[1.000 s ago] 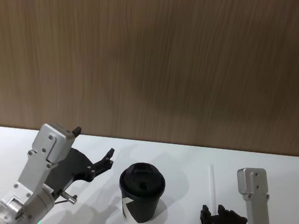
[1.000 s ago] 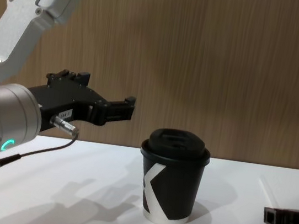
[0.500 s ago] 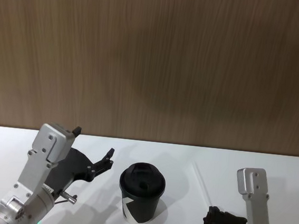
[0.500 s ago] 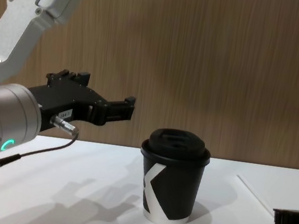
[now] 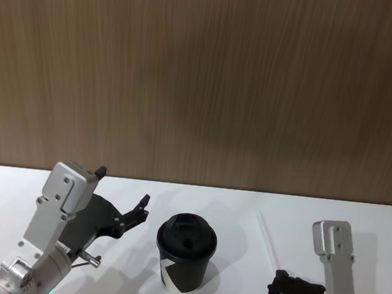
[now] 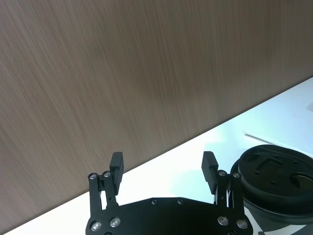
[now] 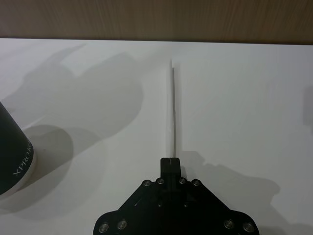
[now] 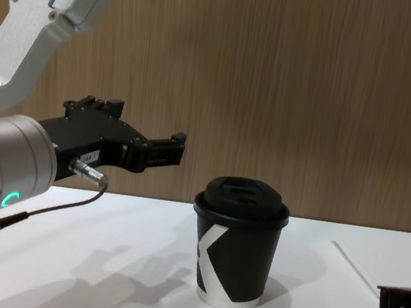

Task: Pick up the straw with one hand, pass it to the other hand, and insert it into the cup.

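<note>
The thin white straw [image 7: 172,107] sticks out forward from my right gripper [image 7: 170,161], which is shut on its near end low over the white table. In the head view the straw [image 5: 267,239] slants away from the right gripper [image 5: 281,288], to the right of the cup [image 5: 186,254]. The black lidded cup [image 8: 236,250] with a white K-like mark stands upright mid-table. My left gripper [image 5: 124,186] hangs open and empty in the air to the left of the cup, fingers [image 6: 209,164] wide apart. I cannot tell whether the straw's far end touches the table.
A wood-panelled wall [image 5: 202,85] closes off the back of the white table [image 5: 356,214]. Bare tabletop lies between the cup and the straw [image 8: 354,267], and to the left under the raised left gripper [image 8: 147,136].
The right gripper has shut on the straw's near end. The straw's far end has swung left toward the cup and then settled. The left arm and the cup have not moved.
</note>
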You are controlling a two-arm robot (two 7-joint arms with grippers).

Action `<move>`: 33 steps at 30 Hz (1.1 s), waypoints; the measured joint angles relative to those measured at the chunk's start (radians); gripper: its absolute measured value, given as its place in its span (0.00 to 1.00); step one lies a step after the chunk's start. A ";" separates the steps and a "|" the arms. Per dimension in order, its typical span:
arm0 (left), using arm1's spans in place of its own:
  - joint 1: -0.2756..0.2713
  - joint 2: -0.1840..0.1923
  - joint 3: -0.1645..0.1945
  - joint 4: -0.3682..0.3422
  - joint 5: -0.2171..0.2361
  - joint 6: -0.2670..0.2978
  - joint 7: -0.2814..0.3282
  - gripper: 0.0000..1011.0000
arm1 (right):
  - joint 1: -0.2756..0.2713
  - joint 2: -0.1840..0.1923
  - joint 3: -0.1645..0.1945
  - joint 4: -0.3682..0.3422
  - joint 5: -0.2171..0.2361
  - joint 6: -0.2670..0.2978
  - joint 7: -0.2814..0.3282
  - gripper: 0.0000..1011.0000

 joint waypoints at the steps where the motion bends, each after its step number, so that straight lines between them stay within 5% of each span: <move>1: 0.000 0.000 0.000 0.000 0.000 0.000 0.000 0.99 | -0.001 0.000 0.002 0.000 0.000 -0.009 0.000 0.00; 14: 0.000 0.000 0.000 0.000 0.000 0.000 0.000 0.99 | -0.025 0.003 0.025 -0.012 -0.003 -0.146 0.019 0.00; 33: 0.000 0.000 0.000 0.000 0.000 0.000 0.000 0.99 | -0.066 0.051 0.073 -0.024 0.021 -0.458 0.143 0.00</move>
